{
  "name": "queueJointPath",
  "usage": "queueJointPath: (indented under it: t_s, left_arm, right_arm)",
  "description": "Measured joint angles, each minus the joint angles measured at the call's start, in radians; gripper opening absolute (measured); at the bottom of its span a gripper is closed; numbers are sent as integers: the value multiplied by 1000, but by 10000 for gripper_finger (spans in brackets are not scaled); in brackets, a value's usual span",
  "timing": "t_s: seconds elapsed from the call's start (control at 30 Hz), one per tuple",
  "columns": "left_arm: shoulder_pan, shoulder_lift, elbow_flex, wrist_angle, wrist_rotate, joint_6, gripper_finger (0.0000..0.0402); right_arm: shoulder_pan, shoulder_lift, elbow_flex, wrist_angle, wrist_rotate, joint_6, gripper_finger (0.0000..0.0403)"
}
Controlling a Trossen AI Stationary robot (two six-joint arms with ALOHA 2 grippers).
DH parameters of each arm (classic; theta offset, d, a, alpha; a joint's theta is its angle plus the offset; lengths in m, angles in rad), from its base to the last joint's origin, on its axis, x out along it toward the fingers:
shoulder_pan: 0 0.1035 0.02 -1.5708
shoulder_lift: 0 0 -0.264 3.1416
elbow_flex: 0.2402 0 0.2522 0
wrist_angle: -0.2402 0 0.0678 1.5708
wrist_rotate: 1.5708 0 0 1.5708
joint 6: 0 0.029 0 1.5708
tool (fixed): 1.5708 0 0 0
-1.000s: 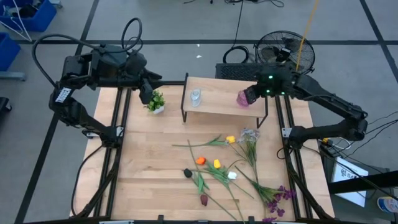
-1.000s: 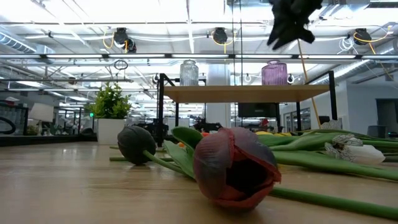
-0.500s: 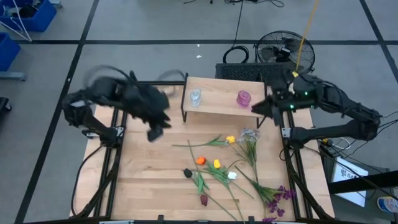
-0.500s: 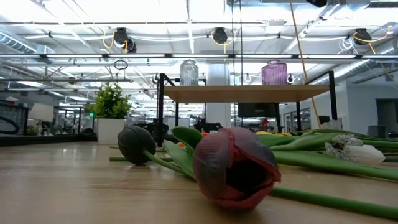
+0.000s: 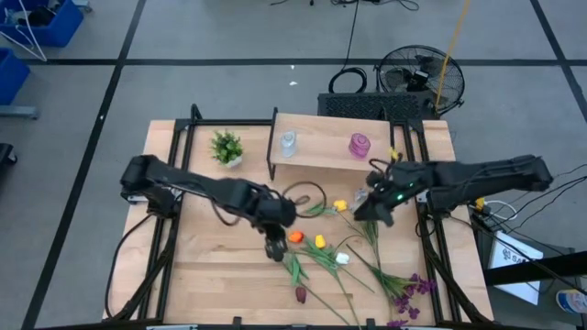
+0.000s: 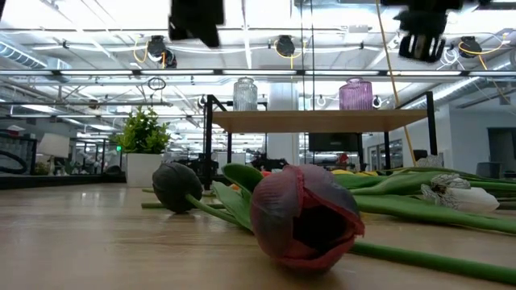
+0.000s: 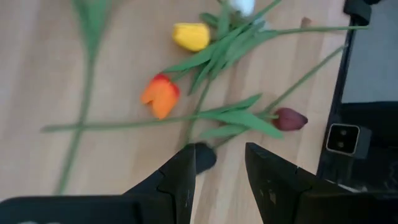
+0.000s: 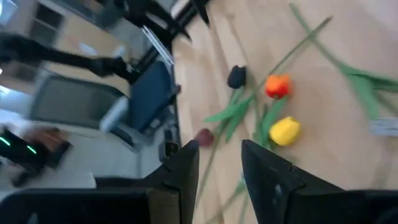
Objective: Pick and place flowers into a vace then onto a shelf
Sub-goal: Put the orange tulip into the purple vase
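Partly cut off, left tool point(image 6: 196, 18), flowers point(image 5: 321, 247)

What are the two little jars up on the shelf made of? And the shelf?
The clear jar and the purple jar look like glass: light shines through both. The shelf top looks like pale, matte wood, and its thin black legs are probably metal.

The left gripper point(image 7: 219, 177) hovers above the table point(image 7: 37, 74), fingers point(image 7: 180, 180) parted over a dark flower head point(image 7: 203, 157). Orange point(image 7: 160, 96), yellow point(image 7: 191, 36) and dark red point(image 7: 289, 119) flowers lie nearby.
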Motion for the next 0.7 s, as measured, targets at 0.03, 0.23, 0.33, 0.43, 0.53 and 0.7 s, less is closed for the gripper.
queueJointPath:
  t_s: [0.03, 0.23, 0.33, 0.43, 0.53, 0.7]
  left_arm:
    - [0, 21, -7, 24, 3, -5, 145]
    - [2, 103, -14, 31, 75, -158, 145]
    - [-2, 100, -12, 34, 104, -234, 145]
    - [-10, 81, -12, 15, 98, -292, 145]
    - [-19, 43, -11, 5, 91, -324, 145]
    - [-40, -21, -12, -50, 45, -387, 145]
  right_arm:
    - [9, 8, -46, 87, 1, 30, 116]
    - [82, 124, -151, 370, 23, 32, 116]
    - [114, 211, -115, 367, 32, 16, 116]
    - [157, 307, -42, 371, 36, -26, 116]
    - [202, 411, 39, 359, 104, -90, 116]
    - [237, 587, 159, 249, 236, -232, 116]
